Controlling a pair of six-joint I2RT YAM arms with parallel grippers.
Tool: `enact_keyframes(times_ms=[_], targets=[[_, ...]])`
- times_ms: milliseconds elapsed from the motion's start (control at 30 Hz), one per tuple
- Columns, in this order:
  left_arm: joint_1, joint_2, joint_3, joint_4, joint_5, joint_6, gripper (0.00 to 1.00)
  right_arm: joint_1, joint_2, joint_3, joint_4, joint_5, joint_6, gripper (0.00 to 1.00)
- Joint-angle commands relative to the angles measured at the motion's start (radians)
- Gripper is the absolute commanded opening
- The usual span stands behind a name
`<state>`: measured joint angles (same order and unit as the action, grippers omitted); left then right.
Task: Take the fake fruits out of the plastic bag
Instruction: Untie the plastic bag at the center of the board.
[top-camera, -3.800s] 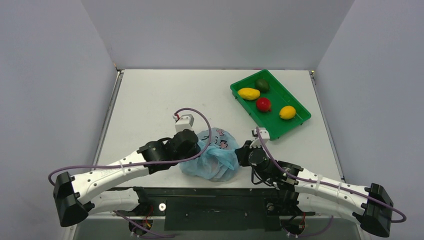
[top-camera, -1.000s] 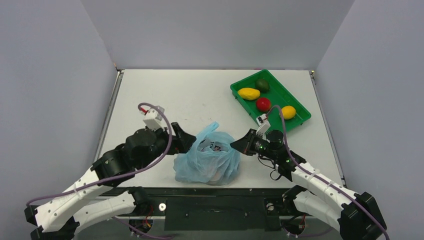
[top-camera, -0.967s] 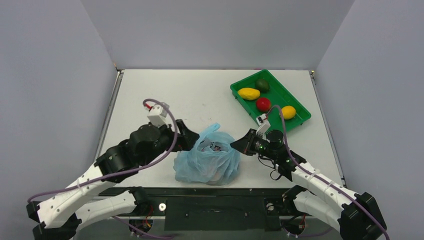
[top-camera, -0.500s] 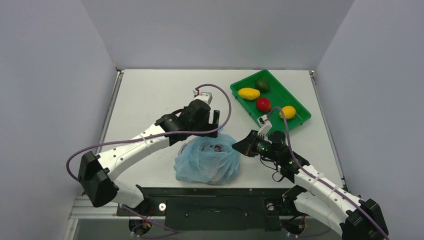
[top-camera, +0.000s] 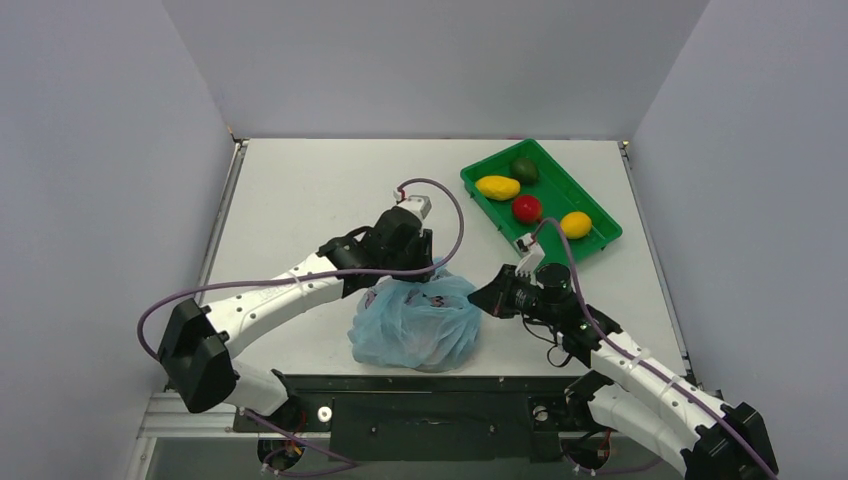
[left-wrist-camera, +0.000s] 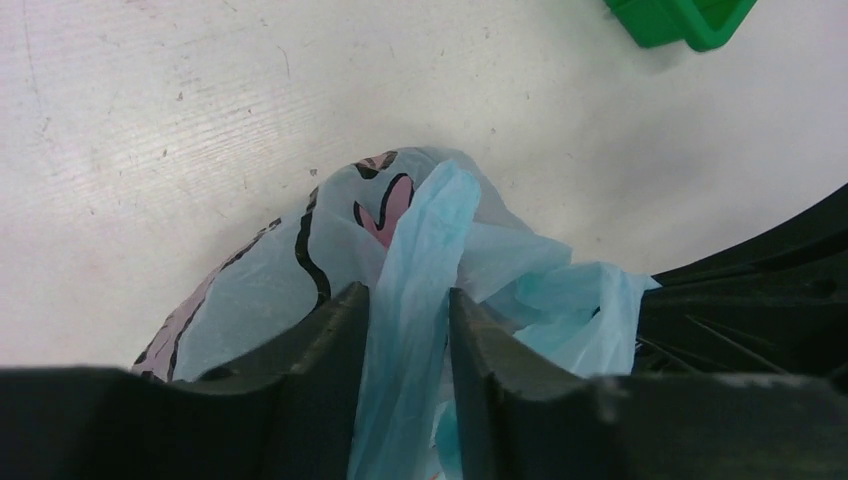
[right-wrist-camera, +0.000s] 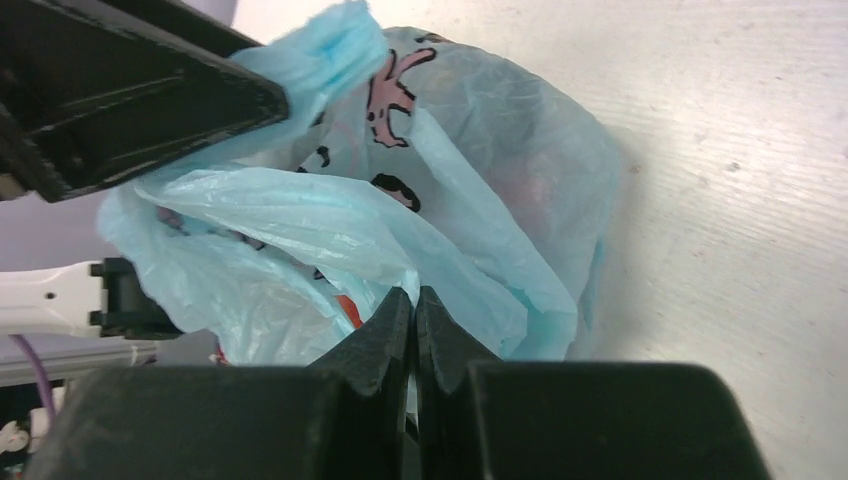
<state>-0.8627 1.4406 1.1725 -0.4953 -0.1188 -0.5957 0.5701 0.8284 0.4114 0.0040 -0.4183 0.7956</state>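
Observation:
The light-blue plastic bag (top-camera: 415, 325) sits crumpled near the table's front edge. My left gripper (top-camera: 418, 268) reaches over its far side. In the left wrist view the left gripper (left-wrist-camera: 408, 292) stands open, with a raised fold of the plastic bag (left-wrist-camera: 425, 230) between its fingers. My right gripper (top-camera: 484, 297) is at the bag's right edge. In the right wrist view the right gripper (right-wrist-camera: 413, 292) is shut on a pinch of the plastic bag (right-wrist-camera: 480, 150). A red-orange patch of fake fruit (right-wrist-camera: 348, 308) shows inside the bag. The other fake fruits are hidden.
A green tray (top-camera: 590, 240) stands at the back right, holding two yellow fruits (top-camera: 498, 187), a dark green one (top-camera: 525, 169) and a red one (top-camera: 527, 208). The tray's corner (left-wrist-camera: 680, 20) shows in the left wrist view.
My left arm has swung from the bag's left side to its far side and come down, its fingers now either side of a fold. The right gripper keeps its hold on the bag's right edge.

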Motion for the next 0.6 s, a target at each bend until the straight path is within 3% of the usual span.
enact_keyframes(times_ms=[0, 167, 367, 567], targets=[[0.004, -0.121, -0.034, 0.058, -0.022, -0.027, 0.26, 0.032, -0.025, 0.065, -0.11, 0.089, -0.109, 0.02], [0.004, -0.249, -0.127, 0.076, -0.084, -0.075, 0.0, 0.123, -0.056, 0.14, -0.256, 0.252, -0.201, 0.26], [0.005, -0.404, -0.265, 0.154, -0.091, -0.17, 0.0, 0.221, -0.032, 0.245, -0.349, 0.398, -0.31, 0.48], [0.009, -0.516, -0.365, 0.189, -0.078, -0.24, 0.0, 0.253, 0.045, 0.36, -0.367, 0.403, -0.4, 0.52]])
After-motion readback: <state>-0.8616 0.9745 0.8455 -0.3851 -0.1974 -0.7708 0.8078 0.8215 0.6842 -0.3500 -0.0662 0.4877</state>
